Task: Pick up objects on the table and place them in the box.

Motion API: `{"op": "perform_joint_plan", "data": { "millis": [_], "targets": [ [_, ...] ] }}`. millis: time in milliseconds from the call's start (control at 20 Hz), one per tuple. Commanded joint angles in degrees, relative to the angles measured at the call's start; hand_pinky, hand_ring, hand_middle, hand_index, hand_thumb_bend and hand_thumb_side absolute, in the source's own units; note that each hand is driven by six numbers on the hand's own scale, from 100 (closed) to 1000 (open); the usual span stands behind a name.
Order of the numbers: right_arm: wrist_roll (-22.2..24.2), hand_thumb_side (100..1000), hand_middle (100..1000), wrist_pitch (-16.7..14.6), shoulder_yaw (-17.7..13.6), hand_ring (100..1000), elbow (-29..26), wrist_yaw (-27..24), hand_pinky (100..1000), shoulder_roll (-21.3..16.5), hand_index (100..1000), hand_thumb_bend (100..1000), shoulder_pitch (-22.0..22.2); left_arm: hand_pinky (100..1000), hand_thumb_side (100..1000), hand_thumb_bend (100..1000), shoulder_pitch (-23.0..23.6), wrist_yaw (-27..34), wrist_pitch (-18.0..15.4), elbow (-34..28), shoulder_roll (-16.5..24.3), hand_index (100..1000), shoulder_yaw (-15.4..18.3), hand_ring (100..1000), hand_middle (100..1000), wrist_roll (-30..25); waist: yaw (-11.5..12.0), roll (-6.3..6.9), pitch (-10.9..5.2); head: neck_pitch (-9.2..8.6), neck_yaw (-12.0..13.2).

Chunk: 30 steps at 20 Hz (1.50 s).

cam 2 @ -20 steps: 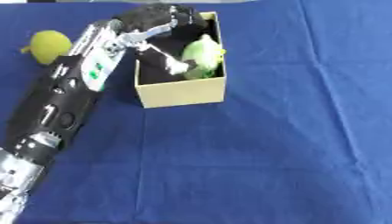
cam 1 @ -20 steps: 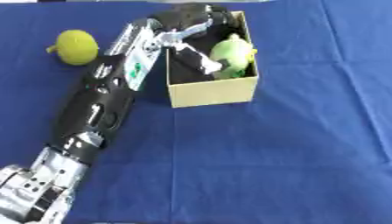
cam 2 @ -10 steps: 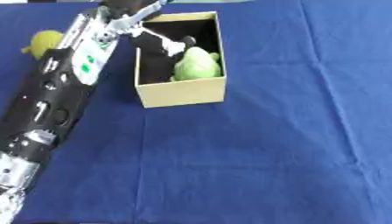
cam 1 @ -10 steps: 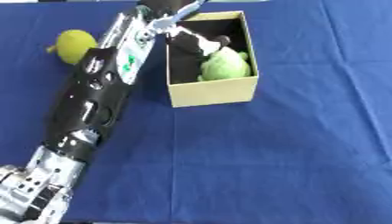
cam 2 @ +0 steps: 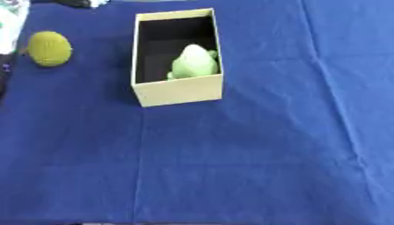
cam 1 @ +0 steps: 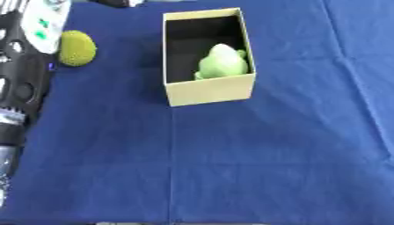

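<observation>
A pale yellow cardboard box (cam 1: pixel 212 92) stands open on the blue cloth, dark inside. A light green soft toy (cam 1: pixel 222 62) lies in it near the front wall. A yellow-green round object (cam 2: pixel 49 48) rests on the cloth to the left of the box. My left arm (cam 1: pixel 23 66) runs up the left edge of the left eye view; its fingers just show at the top edge. The right hand shows in neither view.
The blue tablecloth (cam 2: pixel 254 154) covers the whole table, with creases across the near part. Dark shapes (cam 1: pixel 115 2) show at the far edge left of the box.
My left arm has pulled back from above the box to the left edge, and the hand has mostly left the picture. The green toy stays in the box. The camera has shifted.
</observation>
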Motion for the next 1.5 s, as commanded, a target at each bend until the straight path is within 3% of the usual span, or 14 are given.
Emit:
{"op": "perform_joint_plan", "data": {
  "millis": [50,450,650,900,1200,1300,1500],
  "targets": [
    [-0.21,547,529,-0.18,-0.55,791,-0.85,0.73,890,-1.92,775,100,-0.36,940,412,421,-0.81,-0.86,-0.92,2.6,4.28,925,1.55,943,876,-1.69,0.06,-0.31,-0.9,-0.4,-0.46],
    [-0.22,547,528,-0.35,-0.5,791,-0.85,0.8,891,-1.81,774,100,-0.42,964,328,423,-1.92,-1.09,-3.53,11.67,5.55,927,3.27,960,887,-11.77,-0.31,-0.45,-0.6,-0.98,0.28],
    [0.02,548,525,-0.16,-0.45,790,-0.85,0.88,892,-1.55,772,100,-0.35,967,290,427,-2.16,-2.33,-2.8,14.04,5.66,930,4.24,961,889,-15.1,-0.48,-0.42,-0.41,-1.34,0.39],
    [0.15,549,523,0.15,-0.44,789,-0.85,0.86,893,-1.15,771,100,-0.36,969,269,426,-2.21,-4.7,-0.98,16.31,5.51,936,5.14,966,895,-15.6,-0.65,-0.44,-0.21,-1.85,0.69],
    [0.73,549,521,0.35,-0.19,789,-0.85,0.58,894,-0.74,771,100,-0.42,963,209,408,-1.87,-8.99,2.68,19.46,5.33,935,6.15,966,892,-12.34,-0.96,-0.62,-0.02,-2.61,1.17],
    [0.9,549,519,0.49,-0.19,789,-0.85,0.45,895,-0.64,770,100,-0.3,958,121,370,-1.86,-9.52,3.29,20.44,5.46,936,6.45,963,891,-12.36,-0.95,-0.67,0.09,-2.53,1.12],
    [1.4,550,517,0.81,-0.1,789,-0.85,0.47,896,-0.4,769,100,-0.06,954,100,347,-2.15,-9.11,4.23,21.12,5.89,937,6.81,962,891,-13.41,-0.72,-0.66,0.24,-2.39,1.19]
  ]
}}
